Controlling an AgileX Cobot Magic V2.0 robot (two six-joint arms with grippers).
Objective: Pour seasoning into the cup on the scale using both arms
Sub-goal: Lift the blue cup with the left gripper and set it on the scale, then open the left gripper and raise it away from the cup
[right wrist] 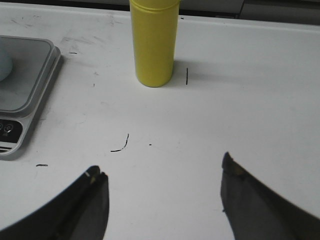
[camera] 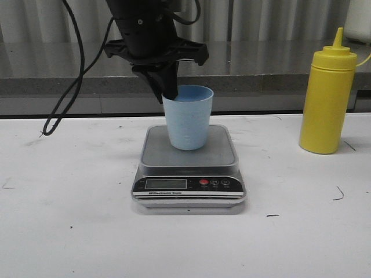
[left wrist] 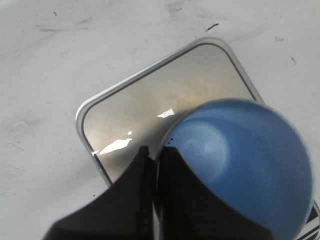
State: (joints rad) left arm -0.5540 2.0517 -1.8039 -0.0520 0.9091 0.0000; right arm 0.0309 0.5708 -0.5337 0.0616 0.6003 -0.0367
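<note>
Seasoning, in a tall opaque yellow plastic squeeze bottle (camera: 327, 103) with a pointed cone cap, stands upright on the white table (camera: 69, 231), well to the right of the scale and untouched.

Pinched on the rim of the small pale blue plastic cup (camera: 188, 117) is the black left gripper (camera: 169, 92): in the left wrist view one finger (left wrist: 175, 165) sits inside the wall and the other outside, pressed together on it. The cup is upright on the square steel platform of the flat silver-grey digital scale (camera: 189, 168), towards its rear. The scale's black front panel carries a pale LCD display (camera: 166, 183), a red button (camera: 204, 182) and a thin line of white lettering beneath, too small to read. A black cable (camera: 68, 87) trails from the left arm down to the tabletop.

The right gripper (right wrist: 162, 200) hovers over bare table with its black fingers spread wide, the bottle ahead of it and the scale's corner off to one side. Short dark scuff marks (right wrist: 120, 145) dot the surface between them.
</note>
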